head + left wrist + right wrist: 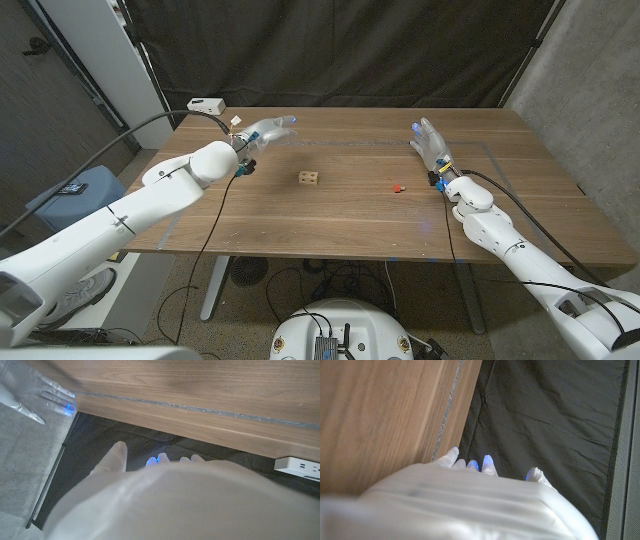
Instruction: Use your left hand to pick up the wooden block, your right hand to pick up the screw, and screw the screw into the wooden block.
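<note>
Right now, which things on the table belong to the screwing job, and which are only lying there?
For the job:
- wooden block, mid-table
- screw, small and red, to the block's right
- left robot hand and right robot hand, both open, holding nothing

Just lying about:
- white power strip, far left corner

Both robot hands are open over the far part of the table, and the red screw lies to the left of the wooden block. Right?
Not quite. In the head view the red screw lies to the right of the wooden block, nearer the right robot hand. The left robot hand and the right one are indeed open, holding nothing.
</note>
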Robot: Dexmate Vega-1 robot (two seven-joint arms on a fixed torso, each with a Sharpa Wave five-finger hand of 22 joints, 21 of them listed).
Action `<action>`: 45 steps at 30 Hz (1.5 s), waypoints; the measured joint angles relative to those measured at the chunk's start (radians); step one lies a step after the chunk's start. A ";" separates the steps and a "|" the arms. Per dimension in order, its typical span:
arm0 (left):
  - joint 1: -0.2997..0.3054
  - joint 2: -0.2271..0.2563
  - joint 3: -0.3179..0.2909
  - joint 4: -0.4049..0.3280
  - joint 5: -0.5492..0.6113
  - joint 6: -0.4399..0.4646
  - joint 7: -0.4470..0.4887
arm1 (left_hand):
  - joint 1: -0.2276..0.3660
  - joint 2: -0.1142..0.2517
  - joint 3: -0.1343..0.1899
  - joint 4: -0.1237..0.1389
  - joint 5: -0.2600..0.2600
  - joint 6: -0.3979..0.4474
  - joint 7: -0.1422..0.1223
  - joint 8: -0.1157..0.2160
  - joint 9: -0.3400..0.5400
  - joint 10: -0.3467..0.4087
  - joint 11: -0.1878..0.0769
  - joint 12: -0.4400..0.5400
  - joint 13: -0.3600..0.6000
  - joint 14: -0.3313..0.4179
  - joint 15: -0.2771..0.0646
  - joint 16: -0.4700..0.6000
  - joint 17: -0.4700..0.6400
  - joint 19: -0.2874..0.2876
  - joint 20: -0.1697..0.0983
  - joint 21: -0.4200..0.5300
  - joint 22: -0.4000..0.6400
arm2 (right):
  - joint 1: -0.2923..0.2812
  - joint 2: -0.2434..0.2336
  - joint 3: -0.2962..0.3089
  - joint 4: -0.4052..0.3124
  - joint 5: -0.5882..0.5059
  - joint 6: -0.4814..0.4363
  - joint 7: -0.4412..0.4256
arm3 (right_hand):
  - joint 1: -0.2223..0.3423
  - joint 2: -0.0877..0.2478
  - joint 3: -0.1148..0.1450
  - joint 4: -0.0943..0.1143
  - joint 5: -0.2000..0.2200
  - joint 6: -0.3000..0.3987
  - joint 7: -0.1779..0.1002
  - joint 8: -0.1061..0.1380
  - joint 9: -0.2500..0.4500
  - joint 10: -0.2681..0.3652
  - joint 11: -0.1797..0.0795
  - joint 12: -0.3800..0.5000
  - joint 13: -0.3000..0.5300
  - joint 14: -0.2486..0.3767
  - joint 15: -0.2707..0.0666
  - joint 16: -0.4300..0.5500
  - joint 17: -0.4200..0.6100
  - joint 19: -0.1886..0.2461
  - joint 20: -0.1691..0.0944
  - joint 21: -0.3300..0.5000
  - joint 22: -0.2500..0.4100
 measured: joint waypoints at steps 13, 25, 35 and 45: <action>-0.054 0.031 0.064 -0.071 0.187 0.087 -0.086 | 0.093 -0.092 -0.021 -0.009 0.000 0.079 -0.051 0.018 0.000 0.082 -0.050 0.022 0.009 0.042 -0.016 0.007 0.000 -0.003 0.039 0.000 -0.003 | 0.002 0.004 0.008 0.024 0.008 0.014 0.007 | 0.000 0.000 0.001 -0.001 0.000 0.000 0.000 0.000 0.000 0.000 0.000 0.000 0.000 -0.005 0.005 0.000 0.000 0.000 0.000 0.000 0.000; -0.170 0.028 0.170 -0.103 0.406 0.148 -0.297 | 0.201 -0.168 -0.034 -0.006 0.008 0.091 -0.089 0.009 0.000 0.116 -0.074 0.014 0.009 0.034 -0.008 0.003 0.000 -0.006 0.089 -0.012 -0.003 | 0.009 0.012 0.012 0.040 0.011 0.020 0.003 | 0.000 0.000 0.001 -0.001 0.000 0.000 0.000 0.000 0.000 0.000 0.000 0.000 0.000 -0.009 0.009 0.000 0.000 0.000 0.000 0.000 0.000; -0.252 -0.019 0.265 -0.112 0.641 0.204 -0.485 | 0.230 -0.188 -0.038 -0.002 0.008 0.074 -0.083 0.001 0.000 0.112 -0.077 0.012 0.009 0.026 0.000 0.003 0.005 -0.006 0.089 -0.012 -0.003 | 0.012 0.017 0.013 0.048 0.011 0.020 -0.010 | 0.000 0.000 0.004 -0.004 0.000 0.000 0.000 0.000 0.000 0.000 0.000 0.000 0.000 -0.013 0.013 0.000 0.000 -0.004 0.004 0.000 0.000; -0.266 -0.074 0.303 -0.097 0.855 0.231 -0.617 | 0.279 -0.199 -0.042 0.003 0.008 0.074 -0.083 0.001 0.000 0.120 -0.080 0.012 0.009 0.026 0.042 0.003 0.005 -0.006 0.088 -0.012 -0.003 | 0.007 0.018 0.016 0.041 0.008 0.019 -0.032 | 0.000 0.000 0.005 -0.005 0.000 0.000 0.000 0.000 0.000 0.000 0.000 0.000 0.000 -0.009 0.017 0.000 0.000 -0.004 0.004 0.000 0.000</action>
